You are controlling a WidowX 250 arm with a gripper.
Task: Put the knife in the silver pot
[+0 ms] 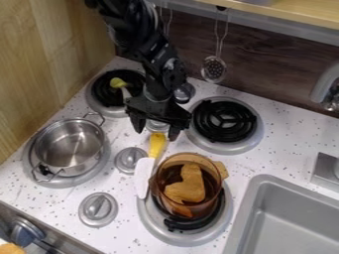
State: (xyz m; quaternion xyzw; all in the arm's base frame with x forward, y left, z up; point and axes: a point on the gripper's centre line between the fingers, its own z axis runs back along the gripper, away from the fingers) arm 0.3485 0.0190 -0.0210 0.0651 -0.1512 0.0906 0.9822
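White speckled counter (285,144) is seen as the base; grey sink (270,180) is set into its right side. Black robot arm (160,62) is seen coming in from the top left, wrist above mid-counter. Shiny silver metal pot with two wire handles (68,136) is seated upright on the left burner; this is the target. Translucent amber pot (210,197) is placed on the front burner, with a brown toy food piece (187,186) inside. Black two-finger gripper (156,133) is held wide, nothing gripped, around or just above the far end of the knife handle; contact cannot be told. White-bladed, yellow-handled toy knife (144,168) is found just left of the amber pot, handle toward the gripper, blade toward the front. Grey round knob (130,159) is passed close by the blade on its left.

Step in hand is judged to be the grasp; transfer not done. The handle should be centred between the fingers, the gripper lowered a little and squeezed on the yellow part, square to its length. The knife is best lifted straight up first, so that the amber pot is not nudged nor the knob caught. A grip too near the handle's end could let the blade swing. Clearance over the silver rim is needed before release.
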